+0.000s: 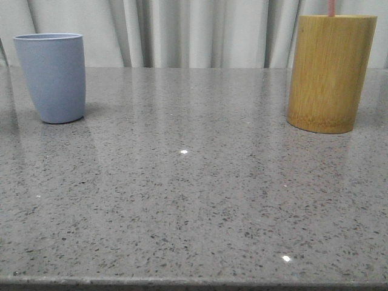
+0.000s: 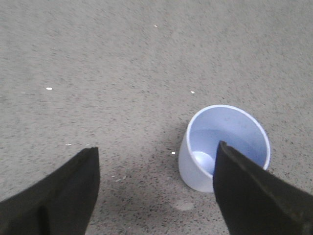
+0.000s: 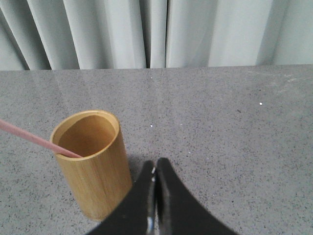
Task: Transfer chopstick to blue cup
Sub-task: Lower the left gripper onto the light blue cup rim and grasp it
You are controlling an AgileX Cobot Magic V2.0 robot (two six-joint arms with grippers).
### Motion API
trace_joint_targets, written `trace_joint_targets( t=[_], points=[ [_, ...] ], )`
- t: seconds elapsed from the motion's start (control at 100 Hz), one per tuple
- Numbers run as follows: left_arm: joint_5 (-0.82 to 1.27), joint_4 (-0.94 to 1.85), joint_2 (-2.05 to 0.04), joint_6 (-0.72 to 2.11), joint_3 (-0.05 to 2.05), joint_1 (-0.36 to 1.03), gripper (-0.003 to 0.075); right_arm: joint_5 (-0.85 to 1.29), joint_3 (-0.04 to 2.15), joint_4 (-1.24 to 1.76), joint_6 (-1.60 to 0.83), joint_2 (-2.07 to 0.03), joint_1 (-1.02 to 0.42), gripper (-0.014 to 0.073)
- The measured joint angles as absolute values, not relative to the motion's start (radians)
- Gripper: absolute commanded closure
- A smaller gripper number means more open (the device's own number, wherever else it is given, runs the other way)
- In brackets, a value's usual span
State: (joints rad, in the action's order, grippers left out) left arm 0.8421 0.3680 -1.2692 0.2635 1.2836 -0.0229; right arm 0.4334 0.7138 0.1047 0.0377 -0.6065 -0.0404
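- Leaning inside the bamboo holder (image 3: pixel 93 164), the chopstick (image 3: pixel 36 139) is a thin, straight, pale pink stick; its lower end drops below the holder's rim and its upper part slants out over the rim toward 10 o'clock in the right wrist view. In the front view just a short pink tip (image 1: pixel 331 7) pokes above the holder (image 1: pixel 329 73).
- The blue cup (image 1: pixel 53 76) is a matte, pale blue-grey tumbler, upright and empty, standing at about 10 o'clock on the table (image 1: pixel 194 200); the holder stands at about 2 o'clock, well apart from it.
- The left gripper (image 2: pixel 156 161) hangs above the table with its jaws spread wide; the cup (image 2: pixel 222 147) sits partly behind one finger.
- The right gripper (image 3: pixel 155 171) has its fingertips pressed together, holding nothing, just beside the holder.
- Bare speckled grey stone stretches between the two vessels and down to the near edge at 6 o'clock; curtains (image 1: pixel 194 30) close off the far edge.
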Motion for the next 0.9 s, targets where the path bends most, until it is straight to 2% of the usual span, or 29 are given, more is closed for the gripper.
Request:
trace_joint_targets(
  t=[0.39, 0.58, 0.9],
  points=[
    [0.904, 0.374, -1.506, 0.269, 1.442, 0.098, 0.0239, 0.395, 0.714, 0.105, 0.038, -0.606, -0.040, 0.0653],
    [0.929, 0.348, -1.557, 0.269, 1.451, 0.111, 0.0280, 0.385, 0.714, 0.105, 0.038, -0.606, -0.040, 0.0653],
    [0.983, 0.323, -1.621, 0.269, 1.451, 0.111, 0.0281, 0.384, 0.714, 0.105, 0.038, -0.606, -0.040, 0.0653]
  ],
)
